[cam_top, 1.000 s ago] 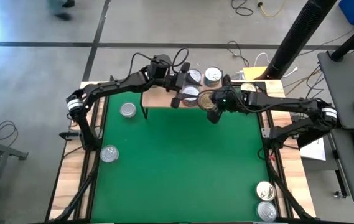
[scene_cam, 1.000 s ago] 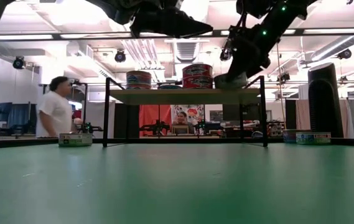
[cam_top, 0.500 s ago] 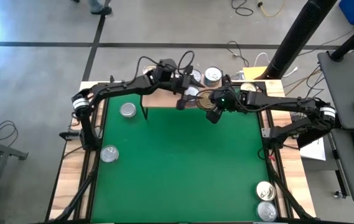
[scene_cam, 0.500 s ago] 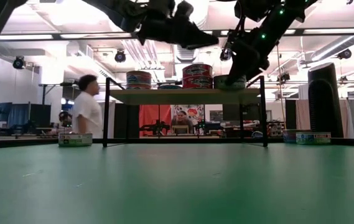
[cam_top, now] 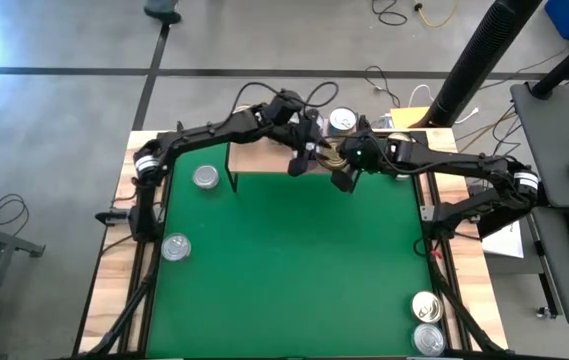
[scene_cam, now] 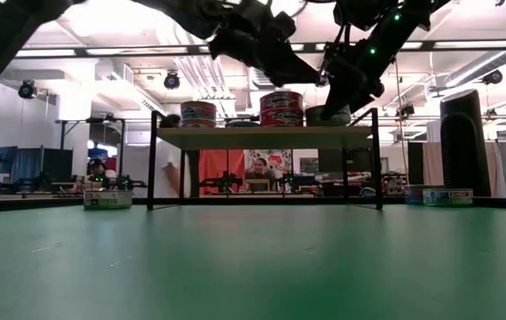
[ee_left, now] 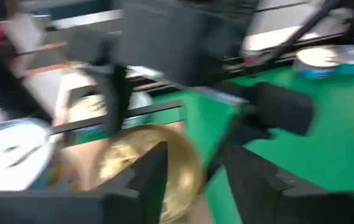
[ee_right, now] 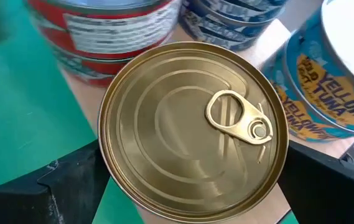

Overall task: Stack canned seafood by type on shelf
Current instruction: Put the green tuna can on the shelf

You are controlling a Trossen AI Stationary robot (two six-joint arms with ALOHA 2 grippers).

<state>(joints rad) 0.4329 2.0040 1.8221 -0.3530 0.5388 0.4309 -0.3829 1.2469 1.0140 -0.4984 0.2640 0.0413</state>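
Right now your right fingers (ee_right: 192,186) straddle the gold-top can (ee_right: 192,127) wide open on the shelf (scene_cam: 261,138); left fingers (cam_top: 302,160) at its 9 o'clock, state unclear.

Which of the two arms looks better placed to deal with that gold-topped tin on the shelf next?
The right, probably. The right gripper hangs directly over the gold-topped tin on the shelf, its fingers spread wide on either side. The left gripper hovers close beside it, holding nothing.

Cans (scene_cam: 281,108) atop the shelf (scene_cam: 263,137), both arms overhead, green table (scene_cam: 253,267) below.
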